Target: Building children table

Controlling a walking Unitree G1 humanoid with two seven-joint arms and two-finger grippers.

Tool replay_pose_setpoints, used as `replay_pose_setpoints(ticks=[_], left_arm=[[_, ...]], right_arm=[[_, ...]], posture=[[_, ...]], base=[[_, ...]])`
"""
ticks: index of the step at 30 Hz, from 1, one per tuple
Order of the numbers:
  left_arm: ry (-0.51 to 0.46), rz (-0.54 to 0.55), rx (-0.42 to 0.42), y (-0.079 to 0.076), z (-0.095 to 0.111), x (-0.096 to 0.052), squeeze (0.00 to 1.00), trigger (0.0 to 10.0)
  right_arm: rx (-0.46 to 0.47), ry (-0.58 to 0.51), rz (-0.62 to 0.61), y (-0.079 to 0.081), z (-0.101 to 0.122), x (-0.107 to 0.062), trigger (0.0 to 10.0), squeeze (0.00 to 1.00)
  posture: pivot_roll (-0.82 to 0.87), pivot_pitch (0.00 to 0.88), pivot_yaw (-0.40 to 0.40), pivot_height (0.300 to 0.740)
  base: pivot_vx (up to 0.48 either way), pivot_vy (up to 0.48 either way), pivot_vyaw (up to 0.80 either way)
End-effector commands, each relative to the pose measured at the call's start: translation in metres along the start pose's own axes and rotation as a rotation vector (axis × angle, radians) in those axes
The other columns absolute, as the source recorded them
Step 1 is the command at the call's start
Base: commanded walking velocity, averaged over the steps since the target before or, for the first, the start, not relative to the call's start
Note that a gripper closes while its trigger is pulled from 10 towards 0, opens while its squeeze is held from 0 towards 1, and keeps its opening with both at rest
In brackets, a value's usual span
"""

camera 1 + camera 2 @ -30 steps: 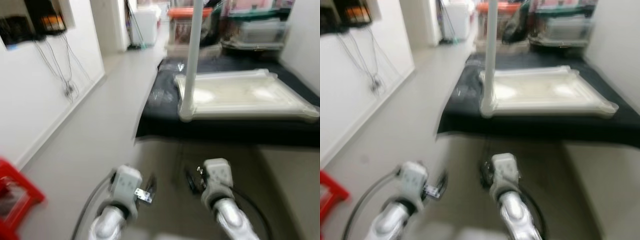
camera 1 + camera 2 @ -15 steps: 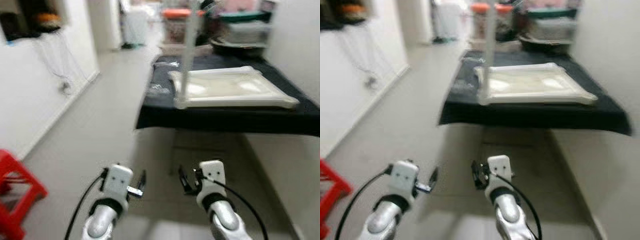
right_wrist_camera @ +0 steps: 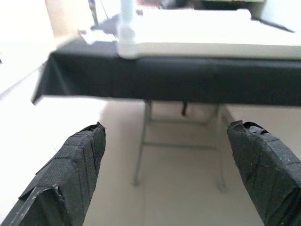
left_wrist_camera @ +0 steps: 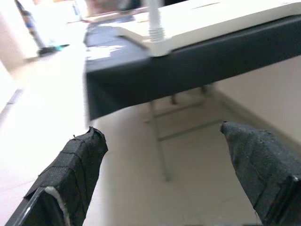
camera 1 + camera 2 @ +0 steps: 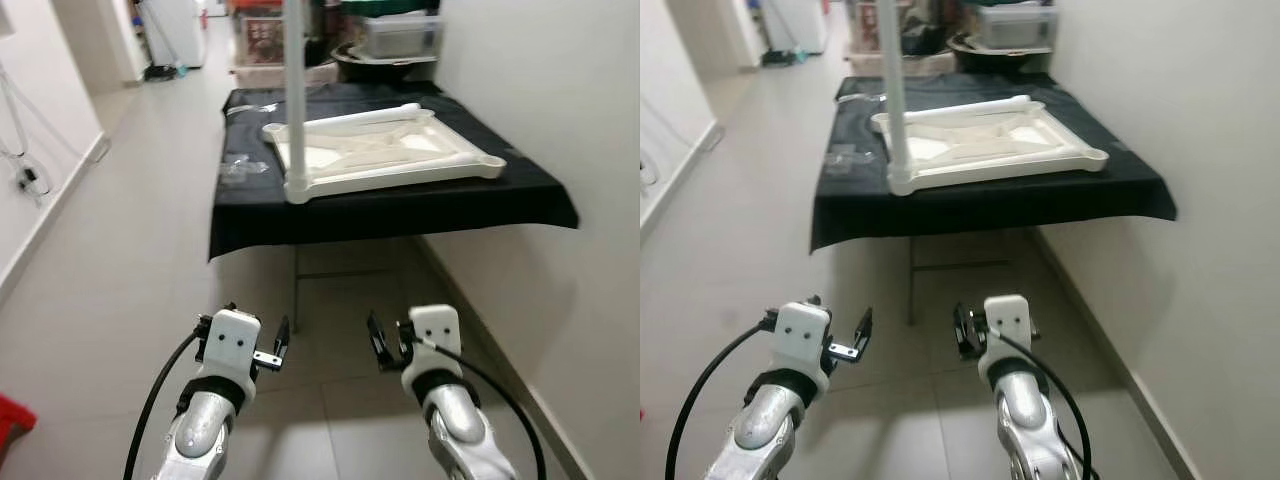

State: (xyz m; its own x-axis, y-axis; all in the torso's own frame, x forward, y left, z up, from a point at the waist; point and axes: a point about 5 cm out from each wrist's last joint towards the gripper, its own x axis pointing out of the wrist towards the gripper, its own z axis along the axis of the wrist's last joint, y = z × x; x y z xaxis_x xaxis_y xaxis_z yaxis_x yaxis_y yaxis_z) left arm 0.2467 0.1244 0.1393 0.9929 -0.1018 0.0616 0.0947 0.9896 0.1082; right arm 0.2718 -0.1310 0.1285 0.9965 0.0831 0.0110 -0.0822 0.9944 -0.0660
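The left hand (image 5: 279,346) and the right hand (image 5: 374,343) hang low over the pale tiled floor (image 5: 130,250), side by side, each with its two black fingers spread wide and holding nothing. Both point forward toward a folding surface draped in black cloth (image 5: 380,205), well ahead of them. On that surface lies an upside-down white plastic children's table top (image 5: 385,150), its ribbed underside facing up and its long axis running across the surface, angled slightly away to the right. One white round leg (image 5: 295,90) stands upright from the near left corner. Grey plastic storage boxes (image 5: 400,35) sit beyond the surface, against the pale wall (image 5: 540,100).
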Motion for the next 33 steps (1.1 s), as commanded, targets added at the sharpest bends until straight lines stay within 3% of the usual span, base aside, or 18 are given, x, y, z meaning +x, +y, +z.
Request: replay_pose_setpoints(ticks=[1, 4, 5, 10, 16, 26, 33], left_arm=[[-0.017, 0.03, 0.023, 0.007, 0.005, 0.002, 0.0, 10.0], [-0.021, 0.04, 0.025, 0.009, 0.006, 0.002, 0.0, 10.0], [-0.037, 0.06, 0.047, 0.015, 0.009, 0.004, 0.0, 10.0], [-0.048, 0.082, 0.057, 0.021, 0.011, 0.006, 0.0, 10.0], [-0.044, 0.072, 0.061, 0.02, 0.009, 0.007, 0.0, 10.0], [-0.041, 0.044, 0.067, 0.015, 0.007, 0.005, 0.0, 10.0], [-0.038, 0.031, 0.066, 0.013, 0.005, 0.005, 0.0, 10.0]], right_arm=[[0.004, 0.005, -0.049, -0.009, -0.003, 0.001, 10.0, 0.0], [0.004, -0.006, -0.071, -0.012, -0.002, 0.002, 10.0, 0.0], [0.004, -0.019, -0.165, -0.027, 0.002, 0.006, 10.0, 0.0], [-0.016, -0.045, -0.298, -0.048, 0.008, 0.01, 10.0, 0.0], [-0.005, -0.05, -0.295, -0.05, 0.009, 0.012, 10.0, 0.0], [0.018, -0.022, -0.234, -0.033, 0.0, 0.009, 10.0, 0.0], [0.017, -0.018, -0.231, -0.032, -0.002, 0.009, 10.0, 0.0]], posture=[[0.05, 0.064, -0.01, 0.74], [0.05, 0.064, -0.01, 0.74], [0.06, 0.065, -0.015, 0.74], [0.06, 0.062, -0.014, 0.74], [0.06, 0.058, -0.009, 0.74], [0.06, 0.053, -0.008, 0.74], [0.06, 0.054, -0.007, 0.74]], base=[[0.0, 0.0, 0.0], [0.0, 0.0, 0.0], [0.0, 0.0, 0.0], [0.0, 0.0, 0.0], [0.205, 0.0, 0.0], [0.301, 0.0, 0.0], [0.437, 0.0, 0.0]])
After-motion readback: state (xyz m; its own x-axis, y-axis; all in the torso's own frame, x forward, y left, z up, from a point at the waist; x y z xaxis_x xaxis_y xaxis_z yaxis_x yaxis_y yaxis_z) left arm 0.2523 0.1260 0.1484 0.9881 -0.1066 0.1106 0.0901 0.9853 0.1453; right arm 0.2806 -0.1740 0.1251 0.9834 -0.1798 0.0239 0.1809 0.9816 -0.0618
